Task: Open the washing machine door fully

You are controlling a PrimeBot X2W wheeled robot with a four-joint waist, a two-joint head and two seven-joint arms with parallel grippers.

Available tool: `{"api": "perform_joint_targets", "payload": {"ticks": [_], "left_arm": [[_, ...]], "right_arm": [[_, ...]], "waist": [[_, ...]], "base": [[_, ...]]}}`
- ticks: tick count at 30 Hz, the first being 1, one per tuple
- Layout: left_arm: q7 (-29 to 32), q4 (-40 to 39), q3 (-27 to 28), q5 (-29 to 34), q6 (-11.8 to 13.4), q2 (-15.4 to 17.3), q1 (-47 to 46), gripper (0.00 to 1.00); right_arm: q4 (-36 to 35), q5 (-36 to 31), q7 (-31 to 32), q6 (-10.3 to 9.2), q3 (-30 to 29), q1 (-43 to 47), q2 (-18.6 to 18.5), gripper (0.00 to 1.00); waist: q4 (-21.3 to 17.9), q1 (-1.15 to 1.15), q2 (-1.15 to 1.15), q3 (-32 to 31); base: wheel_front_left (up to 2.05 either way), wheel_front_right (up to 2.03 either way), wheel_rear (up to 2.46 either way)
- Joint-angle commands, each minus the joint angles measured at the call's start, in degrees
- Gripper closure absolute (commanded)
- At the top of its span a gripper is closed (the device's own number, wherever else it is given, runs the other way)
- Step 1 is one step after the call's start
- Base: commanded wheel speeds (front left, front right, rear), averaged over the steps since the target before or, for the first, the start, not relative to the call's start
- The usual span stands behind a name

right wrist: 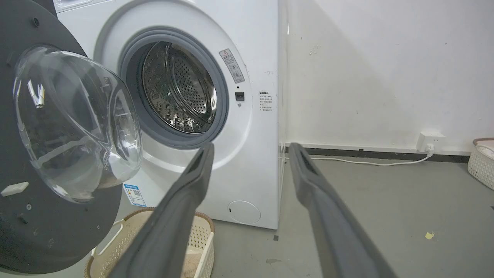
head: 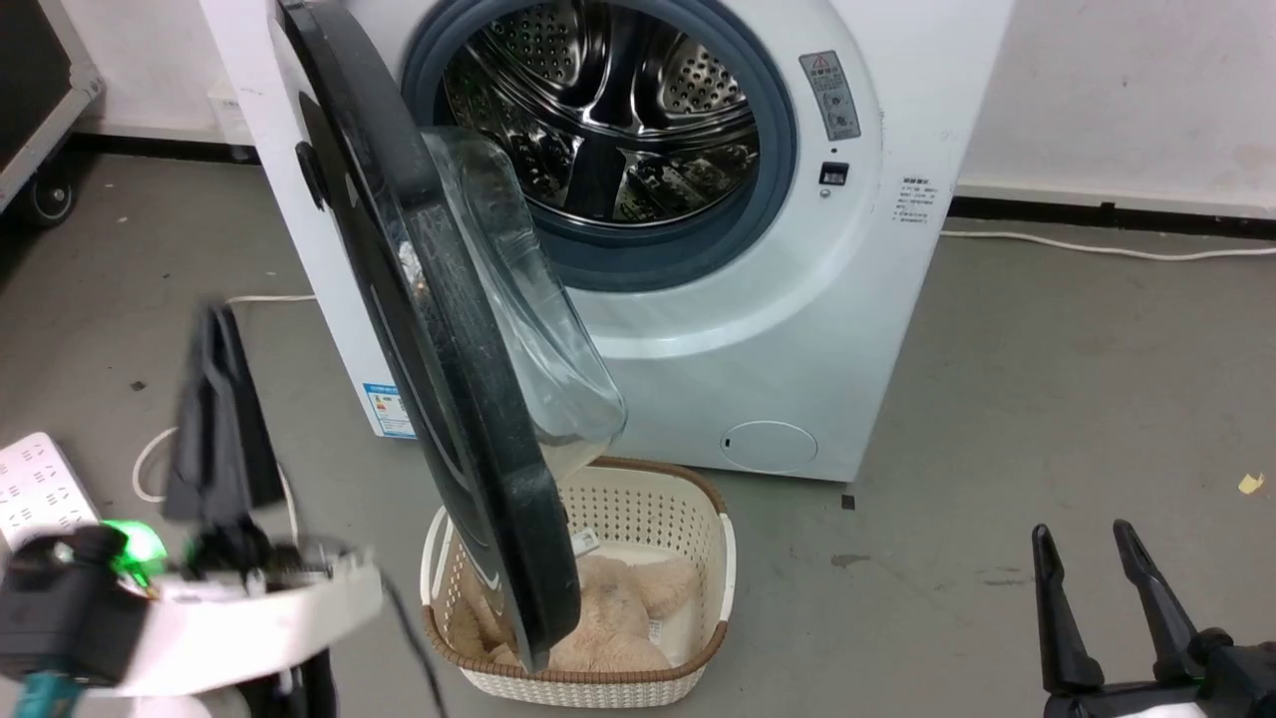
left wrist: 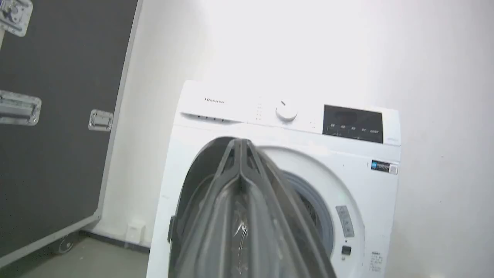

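The white washing machine (head: 778,299) stands against the wall with its steel drum (head: 608,110) exposed. Its glossy black door (head: 439,329) is swung out towards me, edge-on in the head view, the clear glass bowl (head: 528,319) bulging to the right. My left gripper (head: 214,319) is blurred, left of the door and apart from it, fingers together on nothing. In the left wrist view its closed fingertips (left wrist: 240,142) point at the door's outer face (left wrist: 189,200). My right gripper (head: 1082,534) hangs open over the floor at lower right, and stands open (right wrist: 251,148) facing the machine (right wrist: 258,58).
A cream basket (head: 698,509) holding a beige plush toy sits on the floor under the door's lower edge. A white power strip (head: 40,489) lies at the left. A black flight case (left wrist: 50,116) stands left of the machine. A cable (head: 1097,244) runs along the right wall.
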Motion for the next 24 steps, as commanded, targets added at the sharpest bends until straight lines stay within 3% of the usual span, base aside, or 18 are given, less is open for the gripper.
{"api": "perform_joint_targets", "payload": {"ticks": [1, 6, 12, 18, 19, 24], "left_arm": [[0.44, -0.92, -0.23, 0.58, 0.37, 0.19, -1.05, 1.00], [6.51, -9.30, -5.87, 2.90, 0.83, -0.33, -4.36, 1.00], [13.28, -11.34, -15.91, 4.27, 0.96, -1.39, -2.60, 1.00], [16.06, -5.70, -23.12, 4.70, 1.11, -1.76, 2.41, 1.00], [16.49, -1.77, -25.44, 4.46, 0.75, -1.83, 4.04, 1.00], [16.34, 5.37, -26.84, 3.76, 0.72, -1.95, 4.63, 1.00]], "right_arm": [[0.23, 0.29, -0.26, -0.04, 0.02, -0.79, 0.20, 0.00], [0.93, 0.82, -0.26, -0.04, -1.12, -1.24, 0.20, 0.00], [1.75, 1.43, -0.26, -0.04, -1.02, -1.78, 0.20, 0.00], [2.81, 2.02, -0.26, -0.04, -1.28, -1.97, 0.20, 0.00], [2.95, 2.10, -0.26, -0.04, -1.12, -2.17, 0.20, 0.00], [3.32, 2.07, -0.26, -0.04, -0.80, -2.50, 0.20, 0.00]], "waist": [[0.03, 0.00, 0.00, -0.03], [0.10, 0.00, 0.00, -0.08], [0.01, 0.00, 0.00, 0.26], [0.22, 0.00, 0.00, 0.77], [0.44, 0.00, 0.00, 1.35], [0.77, 0.00, 0.00, 2.04]], "base": [[0.00, 0.00, 0.00], [0.00, 0.00, 0.00], [0.00, 0.00, 0.00], [0.00, 0.00, 0.00], [0.00, 0.00, 0.00], [0.00, 0.00, 0.00]]}}
